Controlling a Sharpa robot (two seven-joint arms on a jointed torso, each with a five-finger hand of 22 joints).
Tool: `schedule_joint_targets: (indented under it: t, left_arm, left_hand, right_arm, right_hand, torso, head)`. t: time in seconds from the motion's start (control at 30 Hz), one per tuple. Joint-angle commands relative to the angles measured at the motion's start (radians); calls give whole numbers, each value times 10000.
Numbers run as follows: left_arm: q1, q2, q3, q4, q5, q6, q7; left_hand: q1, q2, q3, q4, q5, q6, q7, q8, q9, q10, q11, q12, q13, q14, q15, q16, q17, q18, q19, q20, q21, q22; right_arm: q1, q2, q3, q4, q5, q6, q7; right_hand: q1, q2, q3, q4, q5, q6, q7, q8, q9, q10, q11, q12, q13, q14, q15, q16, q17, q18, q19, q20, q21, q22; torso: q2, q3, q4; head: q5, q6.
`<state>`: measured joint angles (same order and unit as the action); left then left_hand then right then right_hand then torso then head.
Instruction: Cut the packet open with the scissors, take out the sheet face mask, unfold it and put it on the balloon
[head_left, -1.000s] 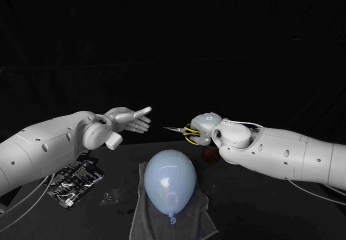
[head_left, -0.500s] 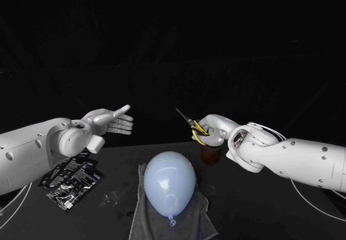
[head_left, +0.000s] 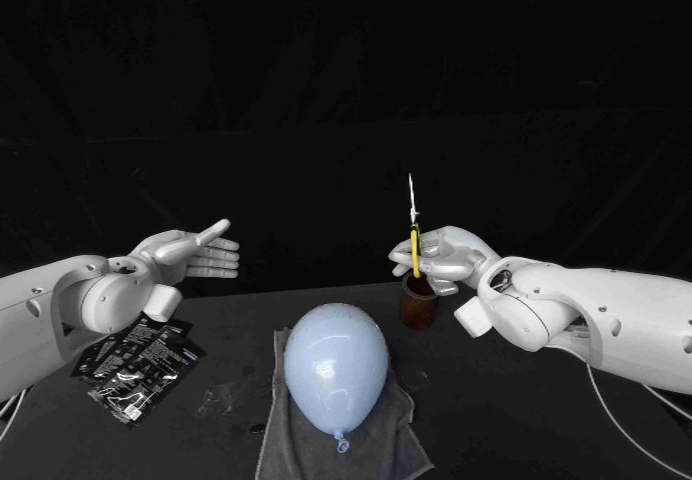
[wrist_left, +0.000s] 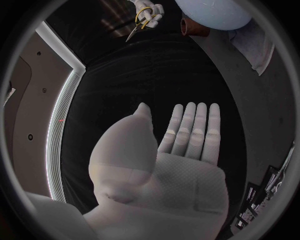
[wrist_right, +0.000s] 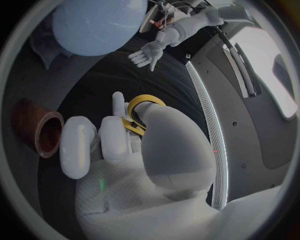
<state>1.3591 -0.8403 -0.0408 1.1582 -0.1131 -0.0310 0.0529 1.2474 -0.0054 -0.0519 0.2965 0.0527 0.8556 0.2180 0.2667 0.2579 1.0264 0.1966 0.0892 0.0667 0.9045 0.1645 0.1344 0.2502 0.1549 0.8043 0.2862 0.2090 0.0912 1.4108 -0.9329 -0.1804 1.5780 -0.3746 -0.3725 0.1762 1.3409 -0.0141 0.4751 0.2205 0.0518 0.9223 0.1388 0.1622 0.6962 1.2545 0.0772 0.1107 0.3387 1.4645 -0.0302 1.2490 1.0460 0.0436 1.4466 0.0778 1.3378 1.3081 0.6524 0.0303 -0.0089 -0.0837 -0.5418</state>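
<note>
Reaching for the packet (head_left: 142, 365) falls to your left hand (head_left: 188, 255), empty with fingers straight; the packet lies on the bench (head_left: 548, 420) below it. Your right hand (head_left: 440, 258) grips the scissors (head_left: 413, 225) upright, to the right of the balloon (head_left: 335, 365).

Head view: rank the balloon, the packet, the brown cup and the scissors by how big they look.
1. balloon
2. packet
3. brown cup and scissors: too close to rank. The scissors look long but thin, with their handles partly hidden in the right hand.
</note>
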Motion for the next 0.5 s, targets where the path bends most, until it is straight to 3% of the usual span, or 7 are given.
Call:
schedule_joint_targets:
  t: [0.03,0.17,0.23,0.37,0.43,0.47,0.5]
  left_arm:
    - [-97,-44,-5,17,229,-124,318]
    - [-263,-83,-18,37,238,-114,313]
    - [-324,-96,-21,55,239,-110,304]
    - [-424,-134,-30,93,242,-113,279]
    - [-456,-150,-34,99,242,-118,271]
    - [-472,-158,-36,101,242,-129,266]
    - [-491,-170,-38,103,243,-139,259]
  left_hand:
    - [106,122,-60,-40,-46,80,299,63,-10,70,-23,-18,-9,42,0,39,14,186,89,14,51,-2]
    - [192,179,-82,-43,-47,86,299,61,-15,80,-24,-28,-10,43,-1,45,15,199,104,16,59,-7]
    - [231,203,-92,-44,-46,86,300,58,-18,83,-24,-32,-11,42,-1,47,15,203,109,17,62,-10]
    - [289,238,-108,-45,-47,84,304,53,-23,83,-21,-42,-12,37,1,48,15,207,115,17,65,-14]
    - [321,259,-117,-45,-47,82,307,49,-26,81,-19,-48,-13,34,2,48,14,209,118,18,66,-17]
    - [344,275,-123,-45,-47,80,308,47,-28,80,-17,-52,-13,32,3,48,14,210,119,18,66,-19]
    - [344,275,-123,-45,-47,80,308,47,-28,80,-17,-52,-13,32,3,48,14,210,119,18,66,-19]
  right_arm:
    - [-32,-49,7,96,2642,1033,807]
    - [-109,-63,6,93,3053,1177,898]
    - [-151,-62,5,89,3144,1147,898]
    - [-292,-39,5,113,3322,929,815]
    - [-362,-22,5,131,3353,853,754]
    - [-403,-11,5,144,3365,814,709]
    - [-457,0,5,162,3333,771,642]
  right_hand:
    - [1114,904,-54,-360,-28,221,-166,164,115,1728,-388,276,129,10,-43,-121,-148,168,-19,-27,-30,1031]
    - [1021,438,-205,-752,44,717,-489,412,230,2631,-708,1203,675,44,-311,-129,-149,145,58,-242,70,1112]
    - [772,126,-325,-925,-11,1095,-681,583,297,2675,-964,4121,2821,349,-462,610,910,1,371,-439,647,1510]
    - [401,-182,-246,-1205,-19,1346,-855,784,456,2791,-1040,8950,7164,582,-579,1629,2482,-31,406,-545,751,1618]
    - [80,-471,-268,-1265,-11,1510,-1100,1201,945,2966,-1211,12593,10519,798,-734,2458,3849,-40,413,-639,792,1672]
    - [-26,-535,-307,-1236,-17,1591,-1080,1308,1050,3001,-1203,13120,11002,877,-711,2701,4290,-57,448,-656,860,1718]
    - [-402,-730,-543,-1095,-8,1958,-1262,1898,1613,3163,-1314,14601,12321,1063,-746,3218,5248,-100,527,-667,1020,1832]
  torso:
    - [6,0,-11]
    - [6,-5,4]
    - [7,-1,12]
    - [29,0,-1]
    - [28,0,-10]
    - [30,0,-8]
    - [22,4,1]
  head:
    - [-48,-24]
    - [-80,-41]
    - [-86,-36]
    - [-91,-52]
    - [-70,-80]
    - [-63,-86]
    - [-62,-110]
